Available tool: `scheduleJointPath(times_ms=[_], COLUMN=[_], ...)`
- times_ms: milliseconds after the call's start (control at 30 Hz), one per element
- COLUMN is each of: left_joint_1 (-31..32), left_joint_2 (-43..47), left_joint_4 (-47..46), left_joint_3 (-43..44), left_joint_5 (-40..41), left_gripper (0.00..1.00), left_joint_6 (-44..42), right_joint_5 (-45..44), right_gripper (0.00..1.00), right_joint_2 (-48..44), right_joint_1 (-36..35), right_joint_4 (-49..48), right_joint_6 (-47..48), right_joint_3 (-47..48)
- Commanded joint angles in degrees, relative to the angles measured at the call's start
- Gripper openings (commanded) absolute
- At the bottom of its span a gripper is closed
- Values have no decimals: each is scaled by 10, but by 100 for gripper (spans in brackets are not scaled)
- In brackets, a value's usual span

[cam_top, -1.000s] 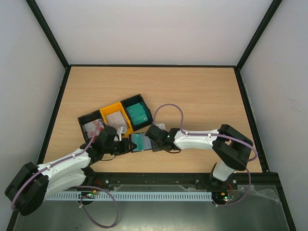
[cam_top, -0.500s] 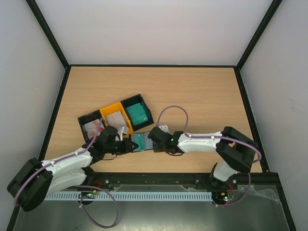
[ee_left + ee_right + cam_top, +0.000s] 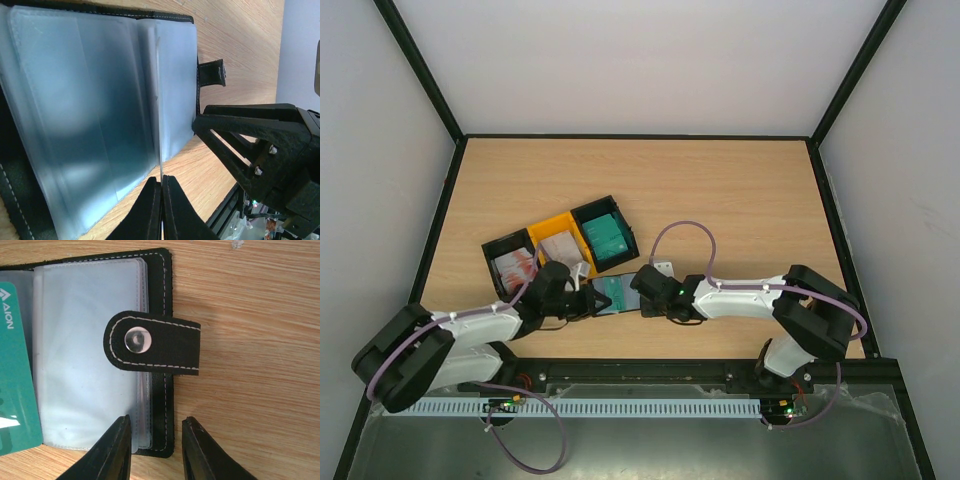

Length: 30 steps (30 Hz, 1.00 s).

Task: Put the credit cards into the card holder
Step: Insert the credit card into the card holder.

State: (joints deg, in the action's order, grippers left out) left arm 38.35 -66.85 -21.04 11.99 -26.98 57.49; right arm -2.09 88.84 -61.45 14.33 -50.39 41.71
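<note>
The black card holder point(image 3: 624, 284) lies open on the table between my two grippers, its clear sleeves point(image 3: 90, 100) up. Its clasp strap point(image 3: 155, 347) folds over the right edge. My left gripper point(image 3: 161, 182) is shut on a teal credit card point(image 3: 160, 150), seen edge-on over the sleeves. The card's face shows in the right wrist view point(image 3: 15, 370) and in the top view point(image 3: 611, 293). My right gripper point(image 3: 155, 445) is open, its jaws either side of the holder's right edge. In the top view the left gripper point(image 3: 592, 300) and right gripper point(image 3: 638, 292) face each other.
Three joined trays stand behind the left gripper. The black one point(image 3: 492, 250) holds a red-and-white card, the yellow one point(image 3: 552, 222) a whitish-grey card, and the other black one point(image 3: 620, 218) a teal card. A small white piece point(image 3: 663, 267) is fixed to the right gripper.
The right gripper and the holder have barely moved. The left gripper has moved a little right, closer to the holder.
</note>
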Motion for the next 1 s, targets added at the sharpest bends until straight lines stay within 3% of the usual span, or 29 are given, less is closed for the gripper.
scheduleJointPath(times_ms=[0, 400, 667, 967], left_joint_1=[3, 7, 11, 12], left_joint_2=[-22, -82, -102, -159], left_joint_4=[-53, -95, -110, -100], left_joint_3=[-6, -27, -26, 22], left_joint_5=[-4, -3, -9, -30], left_gripper=[2, 2, 2, 7], left_joint_6=[10, 107, 118, 48], right_joint_5=[-11, -4, -4, -2], right_gripper=[27, 26, 26, 24], right_joint_2=[12, 13, 14, 17], right_joint_1=[5, 5, 5, 5], right_joint_4=[49, 48, 47, 38], right_joint_6=[-3, -7, -8, -13], right_joint_3=[-21, -14, -12, -14])
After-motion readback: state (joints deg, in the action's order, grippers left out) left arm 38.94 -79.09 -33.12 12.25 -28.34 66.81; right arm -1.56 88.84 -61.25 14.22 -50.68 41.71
